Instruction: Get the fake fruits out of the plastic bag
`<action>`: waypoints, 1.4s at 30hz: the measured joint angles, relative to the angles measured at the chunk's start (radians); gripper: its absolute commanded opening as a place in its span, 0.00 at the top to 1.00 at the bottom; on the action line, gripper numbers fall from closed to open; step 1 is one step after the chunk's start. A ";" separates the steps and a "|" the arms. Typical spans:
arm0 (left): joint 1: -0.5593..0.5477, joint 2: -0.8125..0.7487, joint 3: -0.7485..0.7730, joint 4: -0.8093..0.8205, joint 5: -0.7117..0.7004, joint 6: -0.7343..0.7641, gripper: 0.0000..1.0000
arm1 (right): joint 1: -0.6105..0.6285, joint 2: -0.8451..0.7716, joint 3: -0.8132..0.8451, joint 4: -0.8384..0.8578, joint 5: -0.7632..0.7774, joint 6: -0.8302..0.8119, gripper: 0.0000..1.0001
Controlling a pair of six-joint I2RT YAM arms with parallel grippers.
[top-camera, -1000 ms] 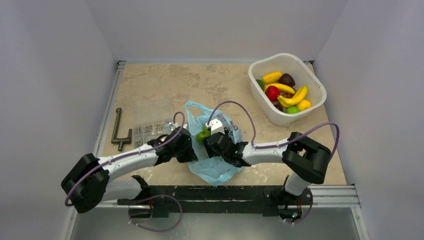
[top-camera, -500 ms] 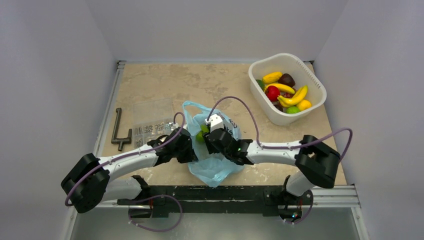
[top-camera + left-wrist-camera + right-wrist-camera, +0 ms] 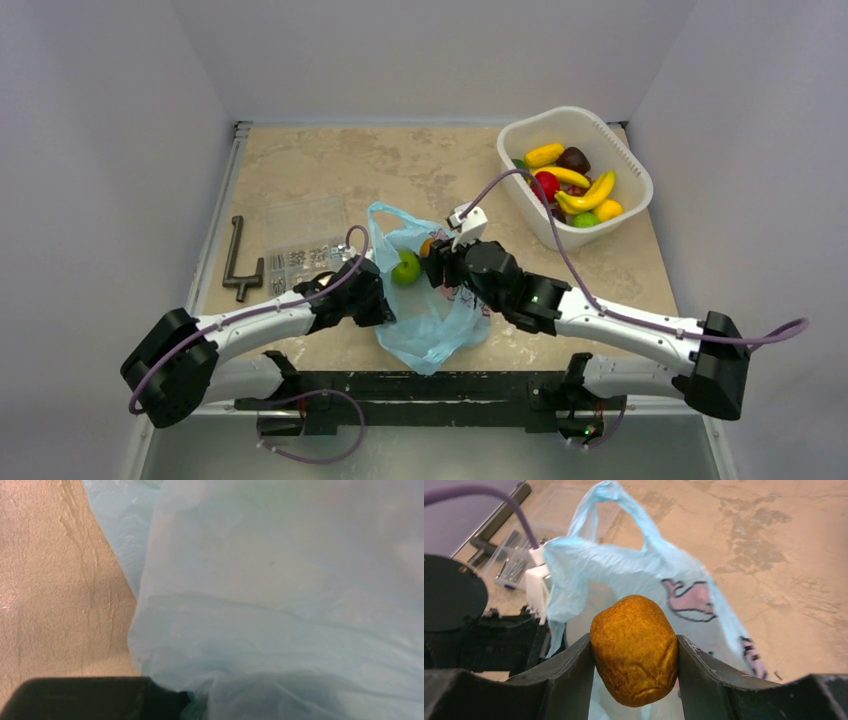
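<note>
The light-blue plastic bag [image 3: 432, 322] lies at the table's near middle, mouth open to the far side. A green apple [image 3: 406, 267] sits in its mouth. My right gripper [image 3: 432, 258] is just above the mouth, shut on an orange fake fruit [image 3: 427, 247]. In the right wrist view the orange [image 3: 634, 647] is pinched between both fingers [image 3: 569, 675], above the bag [image 3: 634, 575] with its pink whale print. My left gripper [image 3: 378, 300] is at the bag's left edge. Its wrist view shows bag film [image 3: 280, 605] bunched against one black finger [image 3: 90, 697].
A white slotted basket [image 3: 622, 214] at the far right holds bananas, a red fruit and other toy fruits. A clear flat box of metal parts [image 3: 305, 240] and a black metal handle [image 3: 238, 262] lie left of the bag.
My right gripper has risen out of the bag mouth, carrying the orange. The green apple now shows uncovered in the mouth. The left arm has not moved.
</note>
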 measured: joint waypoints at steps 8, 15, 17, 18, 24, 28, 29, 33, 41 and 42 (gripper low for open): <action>0.000 0.000 -0.005 0.011 0.001 0.002 1.00 | -0.179 -0.078 0.063 -0.047 0.197 0.000 1.00; 0.000 0.000 -0.005 0.014 0.005 0.008 1.00 | -0.481 0.005 0.208 -0.084 0.308 0.011 1.00; 0.000 0.000 -0.005 0.018 0.009 0.008 1.00 | -0.571 0.075 0.265 -0.105 0.308 0.028 1.00; 0.000 0.000 -0.005 0.020 0.011 0.008 1.00 | -0.618 0.114 0.291 -0.114 0.304 0.037 1.00; 0.000 0.000 -0.005 0.038 0.023 0.009 1.00 | -0.869 0.391 0.451 -0.192 0.180 0.056 1.00; 0.000 0.000 -0.005 0.040 0.032 0.013 1.00 | -0.959 0.604 0.615 -0.287 0.082 0.042 1.00; 0.000 0.001 -0.005 0.040 0.035 0.015 1.00 | -0.975 0.657 0.654 -0.310 0.064 0.034 1.00; 0.000 0.009 -0.005 0.045 0.044 0.019 1.00 | -0.998 0.748 0.679 -0.367 0.029 0.007 0.85; 0.000 0.011 -0.005 0.047 0.049 0.024 1.00 | -1.010 0.772 0.693 -0.379 -0.010 -0.010 0.40; 0.000 0.011 -0.005 0.047 0.050 0.026 1.00 | -1.012 0.775 0.697 -0.380 -0.018 -0.011 0.36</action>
